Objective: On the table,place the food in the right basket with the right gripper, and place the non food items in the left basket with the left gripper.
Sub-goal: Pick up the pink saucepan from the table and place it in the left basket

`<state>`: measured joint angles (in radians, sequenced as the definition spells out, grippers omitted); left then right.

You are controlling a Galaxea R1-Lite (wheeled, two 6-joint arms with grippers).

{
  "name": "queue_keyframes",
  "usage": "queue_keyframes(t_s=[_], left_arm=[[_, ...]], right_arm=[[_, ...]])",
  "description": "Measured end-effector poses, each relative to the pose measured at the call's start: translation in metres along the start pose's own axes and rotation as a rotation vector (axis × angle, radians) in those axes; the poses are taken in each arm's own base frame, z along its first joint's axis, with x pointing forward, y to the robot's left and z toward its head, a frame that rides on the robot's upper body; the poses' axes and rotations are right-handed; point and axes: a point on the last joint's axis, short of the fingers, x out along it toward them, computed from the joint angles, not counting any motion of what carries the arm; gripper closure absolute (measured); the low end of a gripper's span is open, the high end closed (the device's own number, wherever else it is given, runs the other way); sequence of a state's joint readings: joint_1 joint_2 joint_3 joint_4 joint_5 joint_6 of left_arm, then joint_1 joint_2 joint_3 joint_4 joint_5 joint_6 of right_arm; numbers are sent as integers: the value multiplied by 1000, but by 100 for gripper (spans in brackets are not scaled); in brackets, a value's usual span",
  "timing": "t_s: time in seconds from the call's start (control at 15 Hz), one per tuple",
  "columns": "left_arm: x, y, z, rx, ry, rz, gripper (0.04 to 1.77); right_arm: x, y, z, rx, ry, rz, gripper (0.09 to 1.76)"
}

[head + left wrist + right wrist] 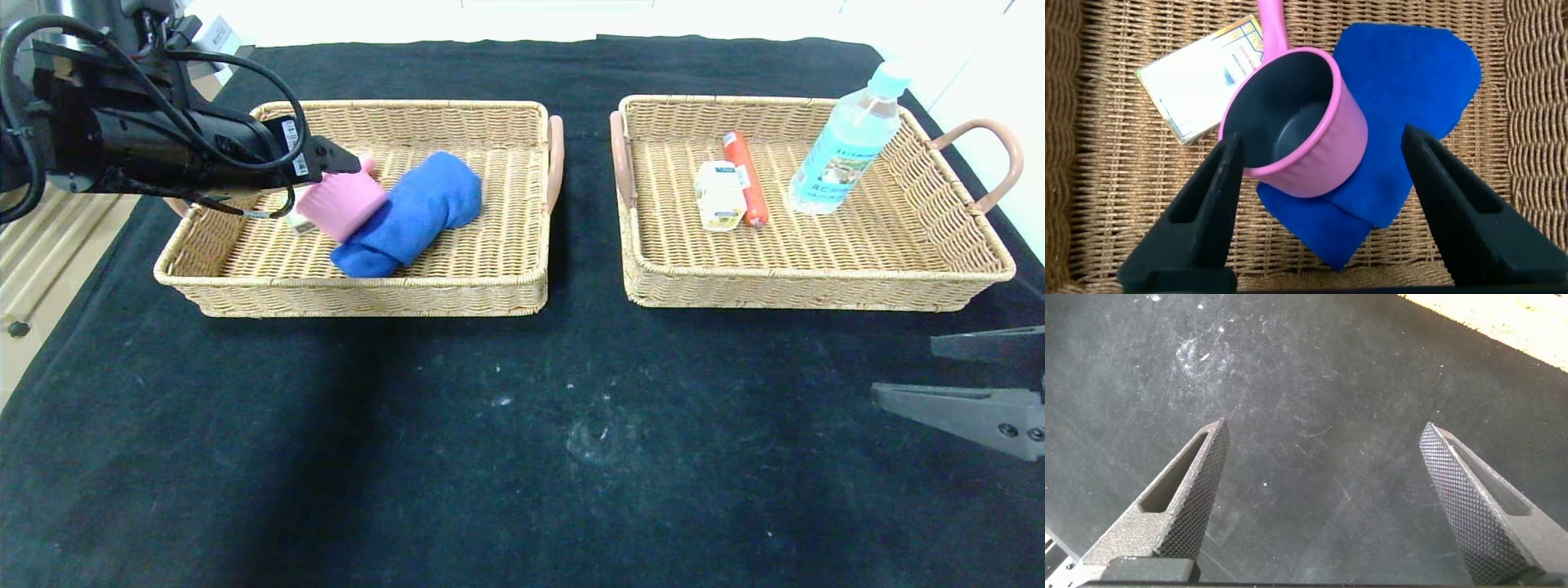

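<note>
- My left gripper (1319, 208) hangs over the left basket (245, 286) at upper left, jaws wide, the pink pot (1298, 122) between them but untouched.
- That pot leans on the blue cloth (412, 212) beside a card (1196, 82).
- The right basket (816, 290) holds carton (718, 194), sausage (744, 175) and bottle (845, 147).
- My right gripper (1323, 498) idles at lower right, wide and empty; no item is left on the table (490, 449).
</note>
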<state>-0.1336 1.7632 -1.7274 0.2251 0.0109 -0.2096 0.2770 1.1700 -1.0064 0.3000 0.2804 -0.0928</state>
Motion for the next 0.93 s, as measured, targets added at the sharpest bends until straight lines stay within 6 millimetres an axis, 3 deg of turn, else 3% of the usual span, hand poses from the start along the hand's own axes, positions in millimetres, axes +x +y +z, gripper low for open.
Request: queue_keyframes(t_s=[0.4, 0.73, 0.93], left_arm=[[-28, -10, -7, 111, 14, -45, 23], [-80, -20, -26, 208, 36, -171, 17], [-115, -18, -46, 272, 51, -219, 14]], right_arm=[[0, -2, 0, 3, -2, -10, 14], [0, -7, 3, -1, -44, -45, 14], [-4, -20, 1, 30, -61, -135, 14]])
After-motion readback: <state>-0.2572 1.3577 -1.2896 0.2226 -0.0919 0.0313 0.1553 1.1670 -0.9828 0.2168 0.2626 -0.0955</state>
